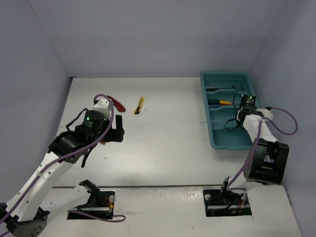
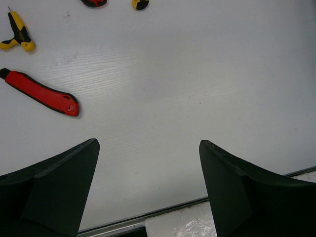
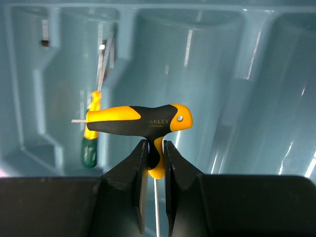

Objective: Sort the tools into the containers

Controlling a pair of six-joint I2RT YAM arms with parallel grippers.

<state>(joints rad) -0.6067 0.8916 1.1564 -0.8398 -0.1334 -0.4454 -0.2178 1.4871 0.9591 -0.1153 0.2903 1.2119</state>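
Right claw (image 3: 155,150) was pinching the lower stub of the yellow-and-black T-handle driver (image 3: 140,121). The handle sat crosswise just above the fingertips, and the thin shaft ran down between the jaws. It hung over the teal tray (image 3: 222,59), and a green-and-yellow screwdriver (image 3: 90,140) lay in a compartment off to the left. Left claw (image 2: 148,145) was spread wide over bare table (image 2: 197,74), gripping nothing. A red utility knife (image 2: 42,94) lay ahead-left of it, well apart, with a small yellow T-handle (image 2: 19,38) beyond that. Two more bits, one red and one yellow, got cut off at the top edge of the left wrist view. From the top camera the green-and-yellow screwdriver in the tray could be made out, but the right arm hid the held driver.
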